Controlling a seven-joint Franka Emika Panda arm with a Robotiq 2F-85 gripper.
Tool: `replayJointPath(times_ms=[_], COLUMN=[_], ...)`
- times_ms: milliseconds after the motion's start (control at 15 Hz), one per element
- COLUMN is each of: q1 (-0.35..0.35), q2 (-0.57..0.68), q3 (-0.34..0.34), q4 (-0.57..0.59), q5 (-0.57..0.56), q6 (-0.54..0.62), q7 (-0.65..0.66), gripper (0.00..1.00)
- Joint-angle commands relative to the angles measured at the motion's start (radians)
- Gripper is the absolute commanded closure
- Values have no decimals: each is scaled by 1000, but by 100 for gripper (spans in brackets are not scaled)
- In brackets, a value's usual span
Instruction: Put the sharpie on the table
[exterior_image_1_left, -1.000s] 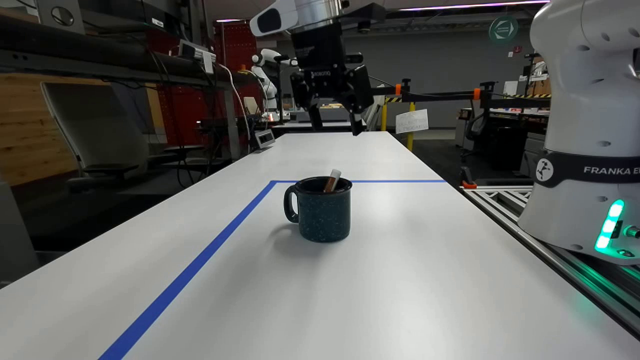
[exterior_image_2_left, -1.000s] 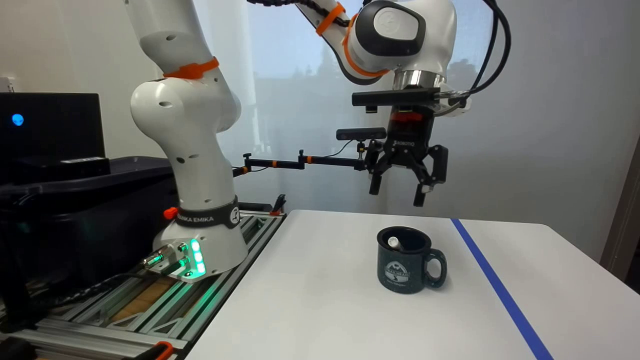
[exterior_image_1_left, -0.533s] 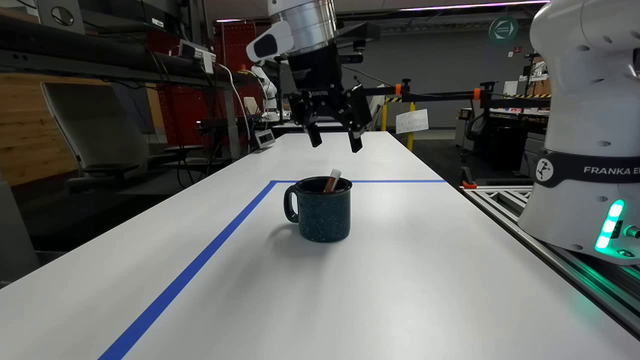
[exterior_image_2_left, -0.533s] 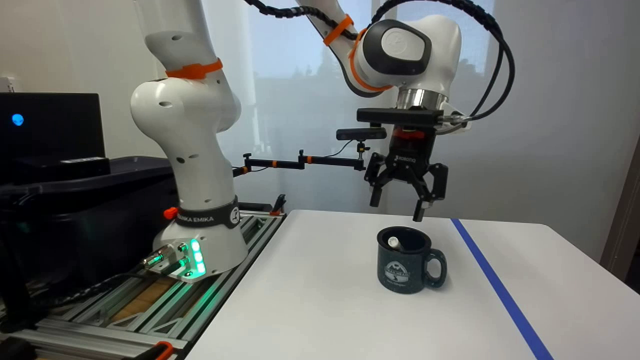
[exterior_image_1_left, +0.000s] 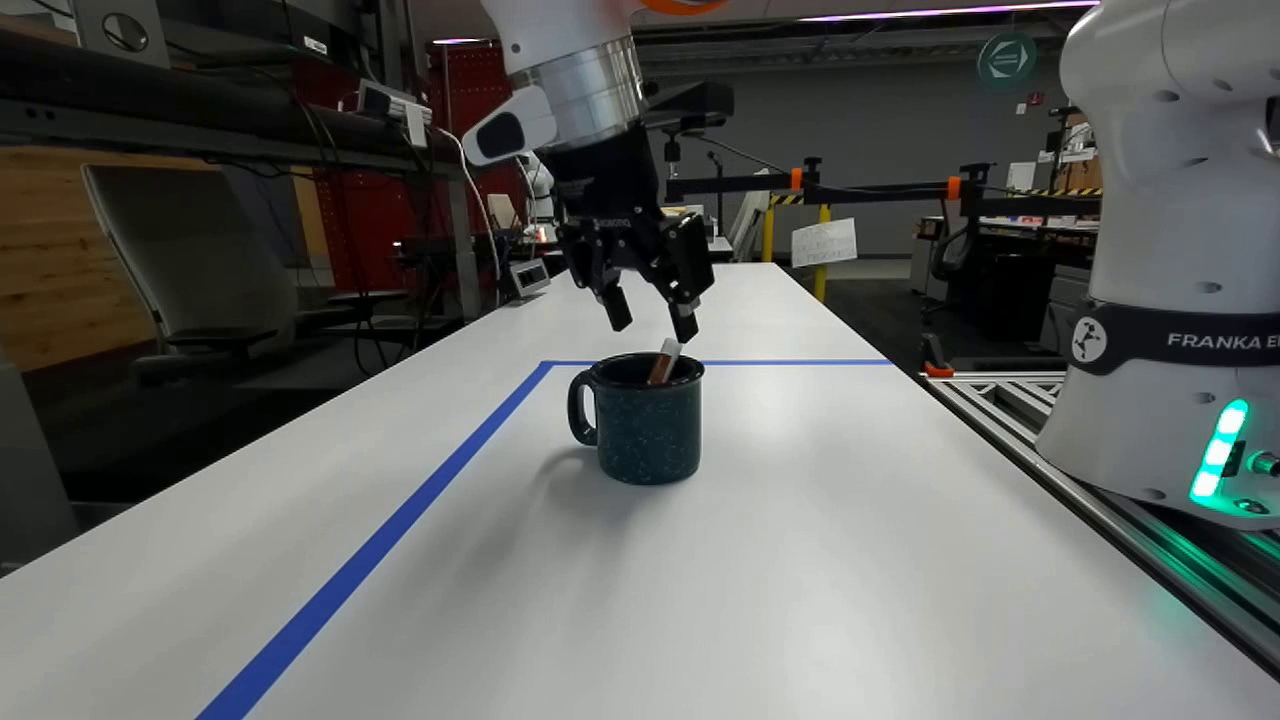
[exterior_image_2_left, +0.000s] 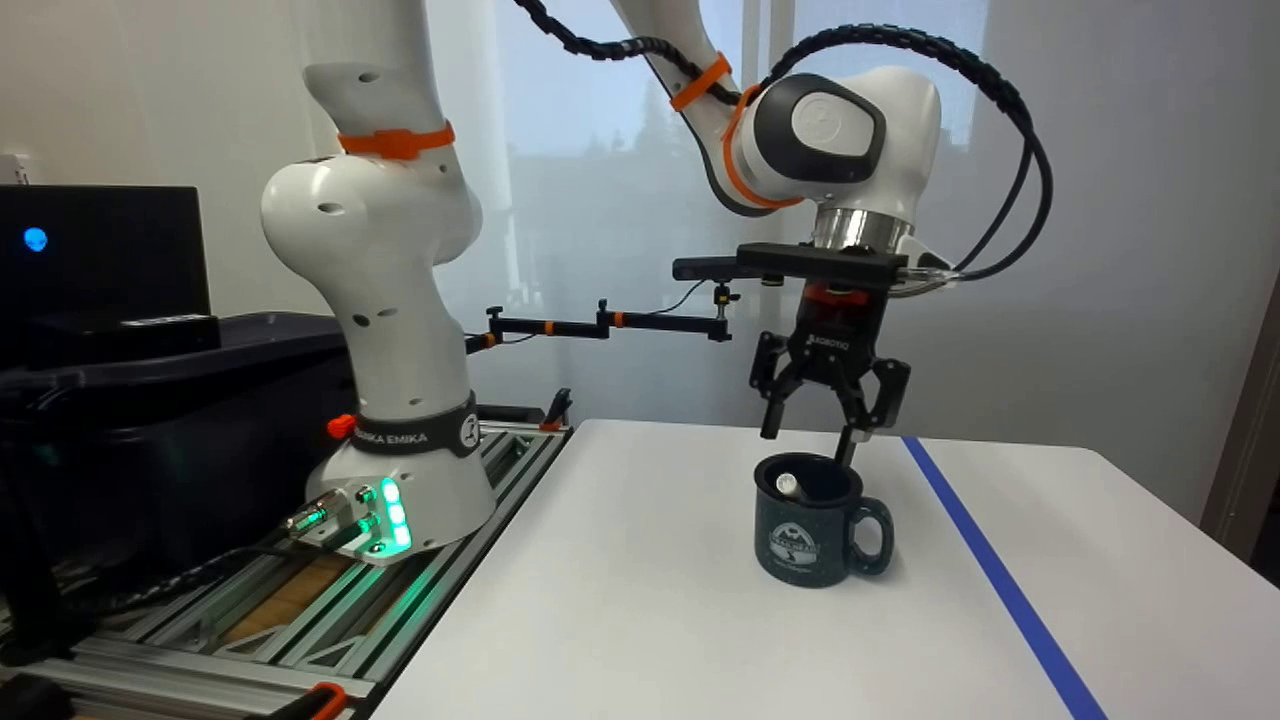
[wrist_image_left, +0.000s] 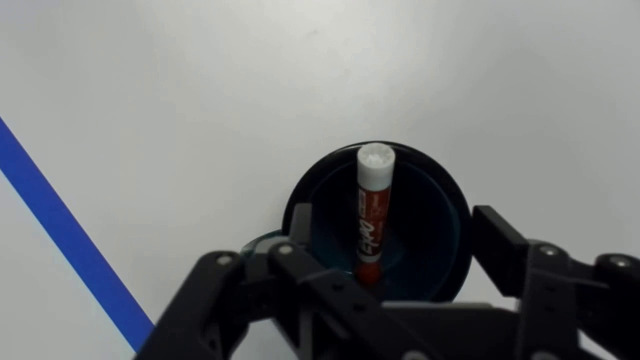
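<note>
The sharpie (wrist_image_left: 373, 212) is a red-orange marker with a white end. It leans tilted inside the dark blue mug (exterior_image_1_left: 648, 435), white end up at the rim; it also shows in both exterior views (exterior_image_1_left: 664, 362) (exterior_image_2_left: 789, 487). Its lower end is partly hidden in the mug. The mug (exterior_image_2_left: 800, 555) stands upright on the white table (exterior_image_1_left: 820, 560). My gripper (exterior_image_2_left: 808, 447) is open and empty, just above and behind the mug in an exterior view. In the wrist view, the gripper's fingers (wrist_image_left: 392, 219) appear on either side of the marker, apart from it.
The mug handle (exterior_image_2_left: 873, 537) points toward the blue tape line (exterior_image_2_left: 1000, 575). Another tape line (exterior_image_1_left: 790, 362) crosses the table behind the mug. The robot base (exterior_image_1_left: 1170, 420) stands beside the table on a metal frame (exterior_image_2_left: 480, 560).
My gripper has come down toward the mug, drifting left in an exterior view and slightly right in another. It has begun to close. The mug and the sharpie have not moved.
</note>
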Motion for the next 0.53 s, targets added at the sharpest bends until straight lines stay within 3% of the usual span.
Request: replayJointPath(times_ms=[0,67,200,333,400,467], q1=[-5,-6,-8,-11,-13,-14], q2=[41,48,61,76,84,90], q3=[12,13,13,12,12,13], q4=[34,39,46,53,55,57], q5=[8,11,12,16,17,20], q6=[8,8,10,12,14,13], q7=[21,24,25,25,27,26], gripper=[49,58,63,67,62,63])
